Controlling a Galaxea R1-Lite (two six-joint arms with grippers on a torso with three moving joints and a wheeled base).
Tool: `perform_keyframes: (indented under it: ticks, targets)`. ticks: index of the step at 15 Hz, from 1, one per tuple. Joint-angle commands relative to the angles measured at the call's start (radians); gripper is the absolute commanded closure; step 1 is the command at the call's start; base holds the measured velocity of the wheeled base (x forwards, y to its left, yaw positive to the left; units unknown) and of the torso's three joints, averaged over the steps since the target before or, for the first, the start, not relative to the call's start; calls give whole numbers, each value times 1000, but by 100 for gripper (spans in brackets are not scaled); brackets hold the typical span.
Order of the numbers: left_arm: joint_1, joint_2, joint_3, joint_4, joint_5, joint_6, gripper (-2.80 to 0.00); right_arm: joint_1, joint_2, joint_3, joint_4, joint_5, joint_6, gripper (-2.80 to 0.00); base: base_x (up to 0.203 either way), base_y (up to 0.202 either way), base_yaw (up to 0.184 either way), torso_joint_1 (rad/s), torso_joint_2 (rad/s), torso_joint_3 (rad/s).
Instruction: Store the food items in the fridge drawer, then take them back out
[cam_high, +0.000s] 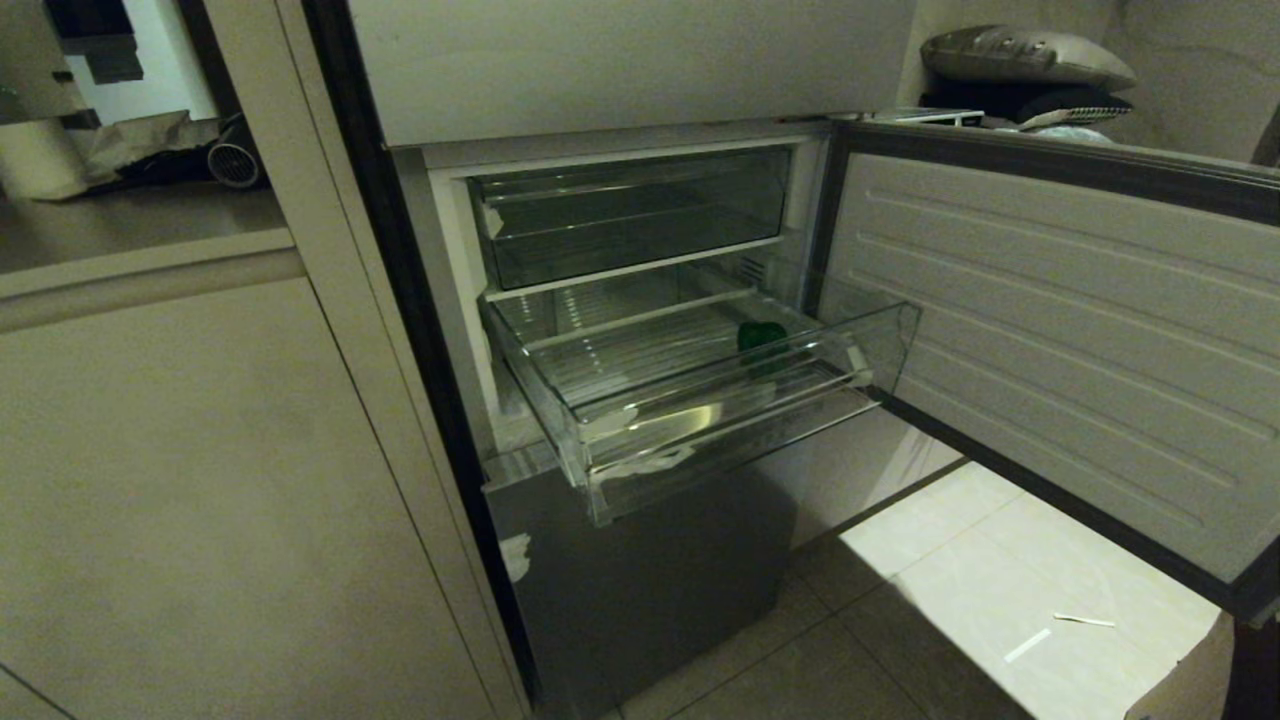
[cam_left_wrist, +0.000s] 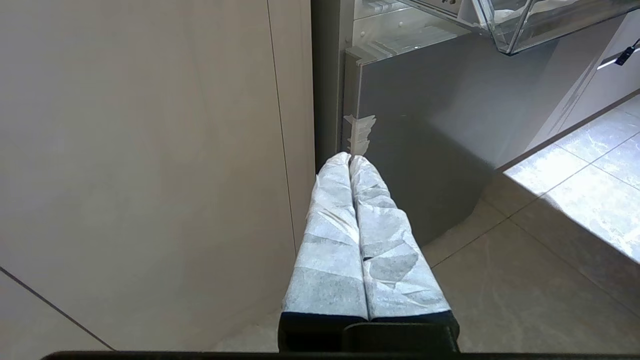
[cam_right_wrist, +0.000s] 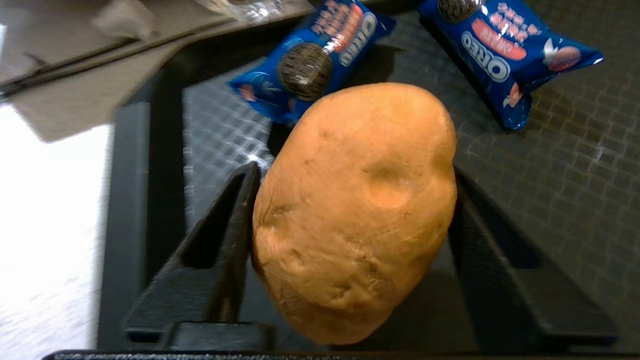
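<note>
The fridge drawer (cam_high: 640, 425) is pulled out of the open fridge, clear plastic with a ribbed floor. A small green food item (cam_high: 762, 337) lies at its back right. In the right wrist view my right gripper (cam_right_wrist: 355, 172) has its black fingers against both sides of a tan potato (cam_right_wrist: 355, 210), just above a black textured tray (cam_right_wrist: 575, 150). Two blue Oreo packets (cam_right_wrist: 310, 60) (cam_right_wrist: 505, 50) lie on that tray beyond the potato. My left gripper (cam_left_wrist: 350, 159) hangs low beside the fridge's grey lower panel, its white-wrapped fingers pressed together and empty. Neither arm shows in the head view.
The fridge door (cam_high: 1050, 330) stands swung open to the right. A beige cabinet wall (cam_high: 200, 450) runs along the left. An upper clear drawer (cam_high: 630, 215) sits closed above. Tiled floor (cam_high: 1000, 600) with white scraps lies below the door. The drawer's corner (cam_left_wrist: 525, 30) is ahead of the left gripper, up and to its right.
</note>
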Motion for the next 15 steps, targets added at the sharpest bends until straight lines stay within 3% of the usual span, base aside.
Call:
perform_keyframes:
  ticks: [1,8,13,15]
  targets:
    - [0,1,0,0,0,0,0,-10,48,-29,-1,3,3,-280,0,0,0,0,0,0]
    - [0,1,0,0,0,0,0,-55,-23,-39,5,47,5,-280,0,0,0,0,0,0]
    - [0,1,0,0,0,0,0,-68,-313,62,16,130,6,-280,0,0,0,0,0,0]
    - [0,1,0,0,0,0,0,-26,-462,107,22,156,10,-280,0,0,0,0,0,0]
